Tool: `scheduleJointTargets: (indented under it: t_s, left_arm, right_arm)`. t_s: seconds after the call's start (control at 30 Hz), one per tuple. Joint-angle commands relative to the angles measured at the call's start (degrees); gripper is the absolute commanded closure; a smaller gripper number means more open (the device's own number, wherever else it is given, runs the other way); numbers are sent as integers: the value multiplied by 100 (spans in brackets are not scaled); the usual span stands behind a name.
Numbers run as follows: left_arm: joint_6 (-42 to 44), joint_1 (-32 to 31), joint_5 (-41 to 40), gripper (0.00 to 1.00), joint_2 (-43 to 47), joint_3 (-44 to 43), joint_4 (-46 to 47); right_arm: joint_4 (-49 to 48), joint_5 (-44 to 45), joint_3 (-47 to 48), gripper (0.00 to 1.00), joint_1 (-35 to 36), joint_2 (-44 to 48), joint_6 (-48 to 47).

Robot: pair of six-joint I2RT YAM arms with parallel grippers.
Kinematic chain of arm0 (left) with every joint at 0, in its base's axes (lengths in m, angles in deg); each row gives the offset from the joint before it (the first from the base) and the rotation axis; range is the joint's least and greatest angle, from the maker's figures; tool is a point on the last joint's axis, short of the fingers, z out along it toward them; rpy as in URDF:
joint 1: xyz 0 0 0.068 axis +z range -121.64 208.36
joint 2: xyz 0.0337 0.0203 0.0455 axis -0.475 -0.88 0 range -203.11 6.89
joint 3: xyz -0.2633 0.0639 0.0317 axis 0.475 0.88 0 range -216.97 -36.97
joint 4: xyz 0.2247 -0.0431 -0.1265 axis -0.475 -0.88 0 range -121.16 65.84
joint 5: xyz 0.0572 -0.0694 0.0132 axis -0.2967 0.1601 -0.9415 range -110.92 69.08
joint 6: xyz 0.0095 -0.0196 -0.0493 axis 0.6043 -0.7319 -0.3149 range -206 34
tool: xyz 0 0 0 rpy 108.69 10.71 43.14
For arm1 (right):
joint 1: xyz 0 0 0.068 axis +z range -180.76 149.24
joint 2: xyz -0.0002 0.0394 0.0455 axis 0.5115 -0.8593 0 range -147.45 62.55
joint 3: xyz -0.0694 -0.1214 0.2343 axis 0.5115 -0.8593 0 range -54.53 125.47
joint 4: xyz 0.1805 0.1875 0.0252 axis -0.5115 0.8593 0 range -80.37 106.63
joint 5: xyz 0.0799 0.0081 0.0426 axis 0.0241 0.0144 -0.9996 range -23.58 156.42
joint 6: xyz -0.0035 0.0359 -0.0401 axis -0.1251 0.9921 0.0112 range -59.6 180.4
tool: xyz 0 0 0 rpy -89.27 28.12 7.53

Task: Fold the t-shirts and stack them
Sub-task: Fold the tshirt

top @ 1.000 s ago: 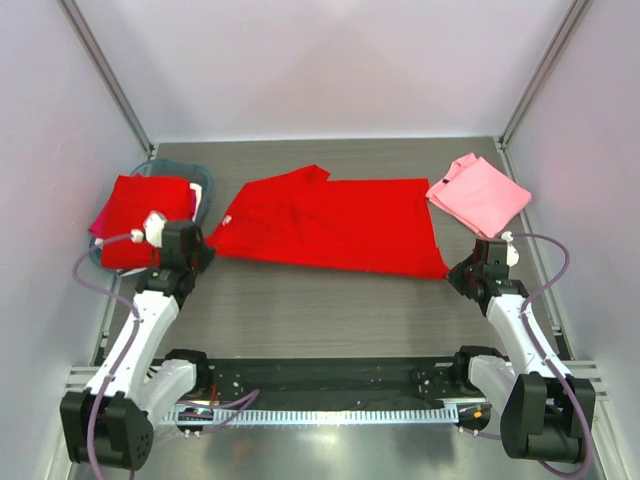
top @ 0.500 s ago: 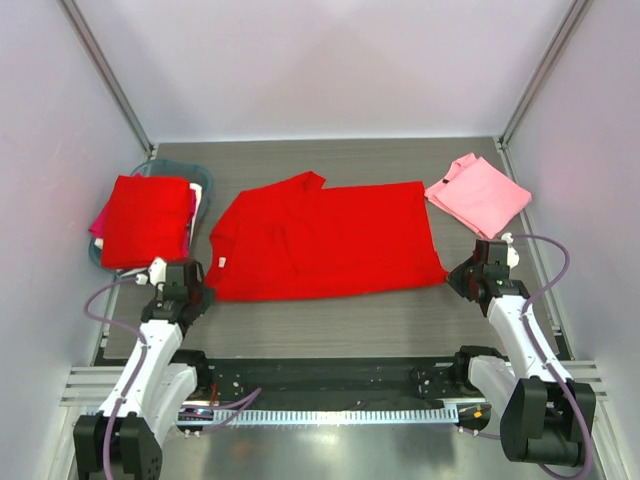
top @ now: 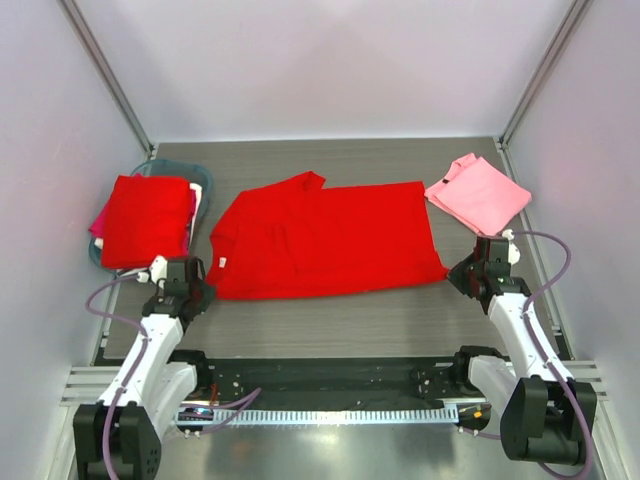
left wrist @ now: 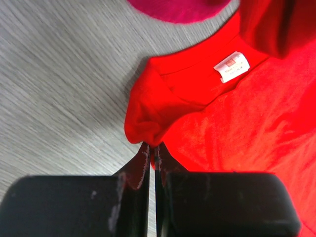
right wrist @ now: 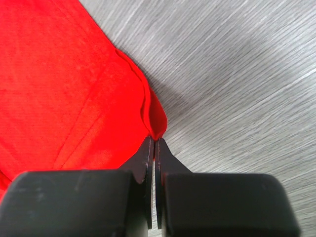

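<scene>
Red cotton fills the middle of the table (top: 330, 320) from overhead: the red t-shirt (top: 325, 240) lies spread flat, collar end to the left. The left end effector (top: 200, 288) sits at the shirt's near-left corner, and the right end effector (top: 455, 275) at its near-right corner, both touching the fabric edge. Beyond the shirt's right end lies a folded pink t-shirt (top: 480, 195). Off its left end, a folded red t-shirt (top: 145, 220) rests on top of the teal basin (top: 203, 181).

From the left wrist, the left end effector (left wrist: 152, 148) is closed tight on a bunched fold of the red t-shirt (left wrist: 222, 128), which spreads away to the right of the fingers. A white label (left wrist: 231, 66) shows inside the collar further along, and a magenta garment (left wrist: 182, 7) lies past it at the top edge. Bare grey table (left wrist: 59, 74) shows to the shirt's left.

From the right wrist, the right end effector (right wrist: 154, 143) is pinched shut on the hemmed corner tip of the red t-shirt (right wrist: 59, 89). The cloth runs off to the left of the fingers, with bare table (right wrist: 237, 74) on the other side.
</scene>
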Motion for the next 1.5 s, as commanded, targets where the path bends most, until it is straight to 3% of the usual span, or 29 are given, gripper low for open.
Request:
scheduleJointTargets:
  t_s: [0.0, 0.1, 0.23, 0.4, 0.77, 1.03, 1.17, 1.47]
  left_arm:
    - [-153, 51, 4, 99, -367, -511, 455]
    - [-109, 51, 13, 99, -1017, -1406, 316]
    - [233, 121, -128, 100, -1624, -4074, -474]
    - [286, 595, 249, 100, -1994, -5469, -1064]
    - [304, 675, 320, 99, -1107, -5049, -1143]
    - [410, 675, 22, 100, -563, -6857, -1864]
    - [304, 675, -66, 99, -219, -7105, -1812]
    - [251, 684, 250, 100, -1159, -6983, -1269]
  right_arm:
    - [-130, 210, 259, 99, -17, -147, -29]
    - [-139, 167, 828, 99, -17, -392, 32]
    - [220, -9, 2410, 99, -17, -885, 32]
    - [703, -220, 4317, 99, -17, -1141, 76]
    - [994, -106, 4391, 99, -17, -456, 24]
    - [1469, 535, 6086, 99, -17, 229, -301]
    - [1469, 903, 6395, 99, -17, 520, -354]
    - [1321, 554, 6132, 99, -17, -261, -56]
